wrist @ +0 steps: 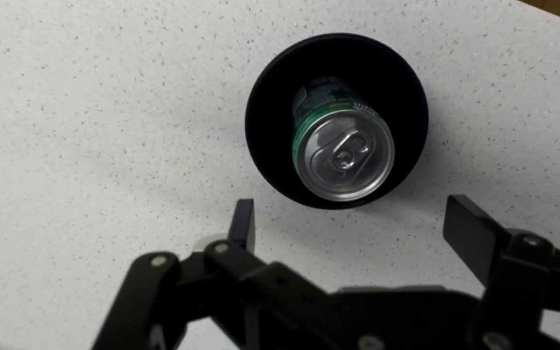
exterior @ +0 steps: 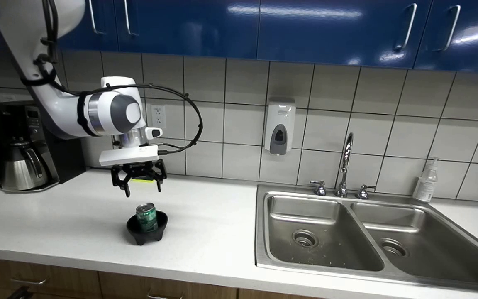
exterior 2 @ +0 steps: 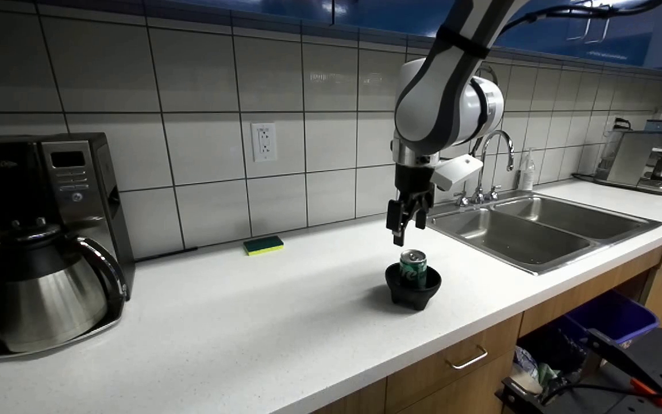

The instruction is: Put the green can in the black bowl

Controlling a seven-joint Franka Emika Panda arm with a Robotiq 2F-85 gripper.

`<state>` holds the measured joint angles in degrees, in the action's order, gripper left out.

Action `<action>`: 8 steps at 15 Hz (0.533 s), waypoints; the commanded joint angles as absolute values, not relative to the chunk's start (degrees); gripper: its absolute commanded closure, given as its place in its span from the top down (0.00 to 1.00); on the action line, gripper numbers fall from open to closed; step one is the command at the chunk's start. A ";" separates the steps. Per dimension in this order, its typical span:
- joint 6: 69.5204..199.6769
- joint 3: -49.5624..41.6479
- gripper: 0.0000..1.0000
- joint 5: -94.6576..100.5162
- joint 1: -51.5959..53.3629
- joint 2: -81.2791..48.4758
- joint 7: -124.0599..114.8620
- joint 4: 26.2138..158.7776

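Observation:
The green can (exterior: pixel 147 219) stands inside the black bowl (exterior: pixel 144 238), upright or leaning slightly, with its silver top above the rim. Both also show in an exterior view, the can (exterior 2: pixel 413 270) and the bowl (exterior 2: pixel 414 297) on the white counter. In the wrist view the can's top (wrist: pixel 345 153) lies within the bowl's round rim (wrist: pixel 337 36); the can's base is hidden in the dark bowl. My gripper (exterior: pixel 143 192) is open and empty above the can, apart from it. It also shows in an exterior view (exterior 2: pixel 410 236) and in the wrist view (wrist: pixel 351 209), its fingers wide apart.
A coffee maker with a steel carafe (exterior 2: pixel 49 293) stands at the counter's end. A green and yellow sponge (exterior 2: pixel 263 245) lies by the tiled wall. A double steel sink (exterior: pixel 262 232) with a faucet (exterior: pixel 345 162) is set in the counter. A soap bottle (exterior: pixel 426 182) stands behind it.

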<state>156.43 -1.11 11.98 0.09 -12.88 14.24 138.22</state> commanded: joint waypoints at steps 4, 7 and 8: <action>155.97 0.11 1.00 10.85 -0.51 0.59 17.41 148.70; 156.47 -0.40 1.00 11.49 -0.18 5.69 17.13 153.12; 156.45 -0.54 1.00 11.45 -0.12 7.30 17.00 154.44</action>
<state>156.47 -0.58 11.85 0.10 0.07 15.28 148.75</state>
